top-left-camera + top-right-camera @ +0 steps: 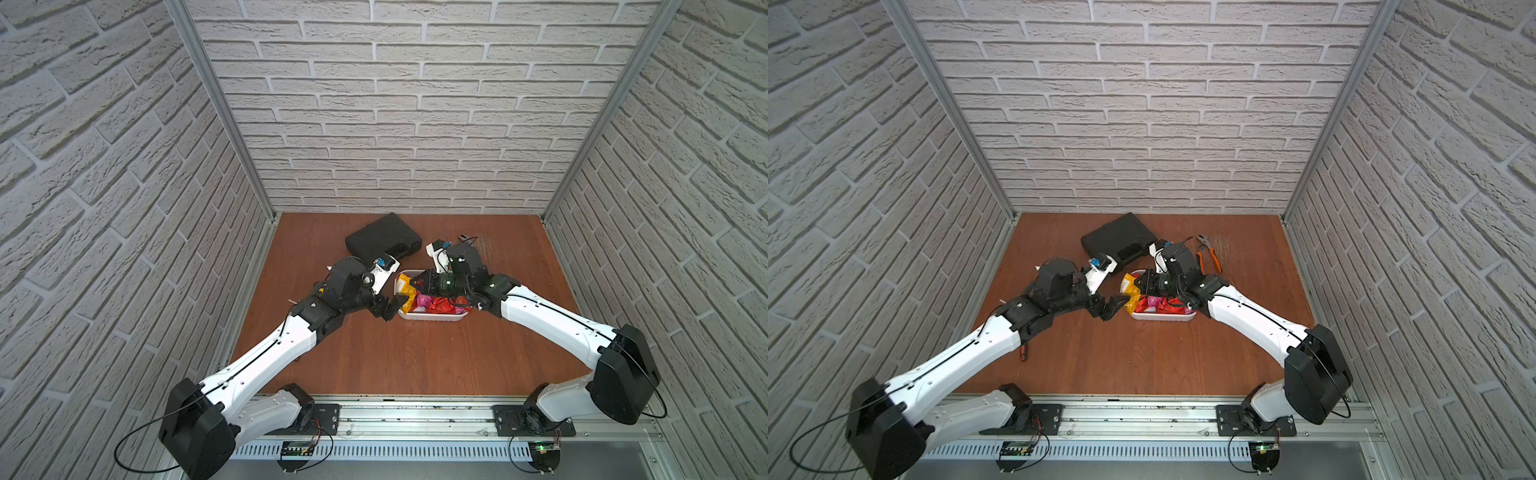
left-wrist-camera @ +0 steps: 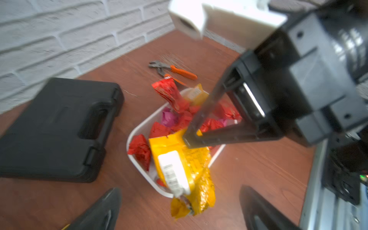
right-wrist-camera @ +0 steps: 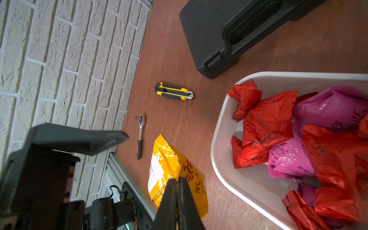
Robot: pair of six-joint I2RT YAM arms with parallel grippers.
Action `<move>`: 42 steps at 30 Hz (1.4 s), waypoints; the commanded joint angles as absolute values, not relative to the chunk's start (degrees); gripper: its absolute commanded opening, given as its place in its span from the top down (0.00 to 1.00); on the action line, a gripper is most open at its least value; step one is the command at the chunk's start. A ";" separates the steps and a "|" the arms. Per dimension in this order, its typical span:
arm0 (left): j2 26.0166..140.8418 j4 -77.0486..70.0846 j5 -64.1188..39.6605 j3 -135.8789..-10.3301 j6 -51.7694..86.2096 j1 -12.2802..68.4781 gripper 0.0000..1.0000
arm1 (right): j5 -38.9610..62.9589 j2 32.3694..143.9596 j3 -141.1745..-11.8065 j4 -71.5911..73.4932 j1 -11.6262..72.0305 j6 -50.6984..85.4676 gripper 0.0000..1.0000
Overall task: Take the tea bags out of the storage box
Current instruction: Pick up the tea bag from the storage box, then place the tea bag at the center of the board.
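In both top views a yellow tea bag [image 1: 404,287] is pinched in the right gripper [image 1: 419,285] at the storage box's [image 1: 432,321] nine o'clock end, the left gripper [image 1: 395,306] spread wide just outside at eight; in the left wrist view it is hung across the rim; in the right wrist view red and pink tea bags [image 3: 266,123] are seen inside.

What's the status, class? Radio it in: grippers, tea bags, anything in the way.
Left gripper open, empty, close by. Right gripper shut on yellow tea bag, hanging by storage box rim. Red, pink tea bags in box. Nothing blocking.
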State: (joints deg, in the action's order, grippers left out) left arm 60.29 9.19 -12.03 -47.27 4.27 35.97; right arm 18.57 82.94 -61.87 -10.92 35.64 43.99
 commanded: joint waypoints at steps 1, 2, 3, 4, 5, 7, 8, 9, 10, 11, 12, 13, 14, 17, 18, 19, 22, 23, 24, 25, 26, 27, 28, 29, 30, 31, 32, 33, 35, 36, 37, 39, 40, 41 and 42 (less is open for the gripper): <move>53.42 4.05 0.63 -45.05 9.07 34.50 0.02 | 20.81 84.12 -62.20 -10.08 38.19 41.56 0.97; 51.48 4.10 3.88 -44.40 11.25 33.63 0.02 | 20.88 84.92 -62.43 -10.41 39.15 40.99 0.97; 50.20 4.53 6.72 -44.01 13.55 32.72 0.01 | 21.12 85.72 -62.78 -10.62 40.10 40.57 0.97; 48.57 5.63 8.94 -43.62 16.41 31.11 0.01 | 21.51 86.83 -63.25 -10.75 41.34 40.16 0.97; 47.46 6.91 10.52 -43.27 19.46 29.05 0.02 | 22.12 88.08 -63.95 -10.81 42.52 39.68 0.97; 46.11 10.77 12.40 -42.98 25.61 24.29 0.02 | 23.05 90.83 -65.93 -11.45 44.77 38.64 0.97; 46.09 13.78 12.67 -43.18 28.67 21.47 0.02 | 23.71 92.53 -67.41 -12.20 46.02 37.74 0.97; 46.34 16.93 13.32 -43.52 31.28 19.06 0.02 | 24.53 94.22 -68.81 -12.88 47.07 36.74 0.97; 46.70 20.37 13.77 -43.81 33.93 16.57 0.02 | 26.10 96.27 -70.59 -13.54 48.36 34.99 0.97; 47.04 23.34 13.79 -43.94 35.85 14.24 0.02 | 27.61 98.56 -72.91 -14.71 49.57 33.12 0.97; 47.13 25.34 13.73 -43.69 37.03 12.41 0.02 | 28.58 100.65 -75.11 -16.32 50.46 31.83 0.97; 47.08 26.97 13.65 -43.26 37.97 10.77 0.01 | 29.90 103.34 -77.90 -18.23 51.32 30.38 0.97; 46.57 27.73 13.41 -42.52 38.69 9.49 0.02 | 30.98 105.89 -80.70 -20.51 52.18 29.16 0.97; 44.82 28.43 12.67 -40.39 39.82 7.12 0.01 | 33.08 112.03 -87.19 -25.67 54.00 26.54 0.97; 44.39 28.50 12.36 -39.90 40.06 6.68 0.02 | 33.26 112.88 -88.45 -26.82 54.35 26.01 0.97; 44.17 28.56 11.80 -39.52 40.23 6.21 0.01 | 33.43 115.40 -89.62 -27.67 54.70 25.69 0.97; 44.16 28.39 10.67 -38.87 40.08 5.71 0.02 | 32.81 118.03 -90.92 -28.51 55.03 25.83 0.97; 44.34 28.18 10.39 -38.77 39.93 5.63 0.02 | 31.73 118.58 -91.12 -28.84 55.09 26.09 0.97; 44.52 27.98 9.98 -38.63 39.78 5.54 0.02 | 30.40 119.14 -91.44 -29.62 55.07 26.34 0.97; 44.78 27.75 9.49 -38.58 39.56 5.37 0.02 | 28.88 119.89 -92.14 -31.07 55.10 26.54 0.97; 45.04 27.52 9.19 -38.55 39.31 5.44 0.02 | 27.98 120.63 -92.97 -32.60 55.10 26.19 0.96; 45.21 27.76 9.14 -38.69 39.03 5.40 0.02 | 27.18 121.38 -93.98 -34.17 55.09 26.00 0.94; 45.27 27.94 9.15 -38.96 38.54 5.43 0.02 | 25.78 122.02 -95.05 -35.87 55.10 26.17 0.90; 45.19 27.89 9.07 -39.17 37.78 5.45 0.02 | 24.70 122.30 -95.72 -36.92 55.11 26.19 0.88; 45.17 27.80 8.93 -39.35 37.31 5.44 0.02 | 24.26 122.02 -95.81 -36.79 55.16 26.26 0.84; 45.17 27.58 8.61 -39.54 36.58 5.44 0.02 | 23.29 121.22 -95.21 -35.83 55.19 26.79 0.77; 45.30 26.99 7.74 -39.64 35.82 5.40 0.02 | 22.22 119.81 -94.26 -34.55 55.14 27.23 0.71; 45.43 26.30 6.76 -39.59 35.18 5.42 0.02 | 21.35 118.59 -93.60 -33.48 55.16 27.25 0.68; 45.89 24.51 4.43 -39.43 34.84 5.43 0.03 | 19.10 115.47 -92.38 -32.46 55.13 26.69 0.58; 46.14 23.45 3.04 -39.33 34.44 5.44 0.04 | 17.98 114.26 -91.92 -32.43 55.07 26.25 0.57; 46.53 22.23 1.64 -39.29 33.97 5.60 0.05 | 16.56 112.81 -91.58 -32.72 55.08 25.74 0.56; 47.70 20.22 -0.87 -39.37 32.98 5.84 0.07 | 13.89 109.32 -90.72 -33.21 54.93 24.84 0.53; 48.49 19.27 -2.20 -39.60 32.23 6.27 0.07 | 11.96 107.71 -90.11 -33.48 54.84 24.62 0.52; 49.38 18.63 -3.00 -39.92 31.63 6.92 0.07 | 10.51 106.18 -89.53 -33.81 54.52 24.52 0.50; 50.22 18.19 -3.71 -40.26 31.15 7.54 0.08 | 9.05 105.00 -89.13 -34.24 54.18 24.51 0.49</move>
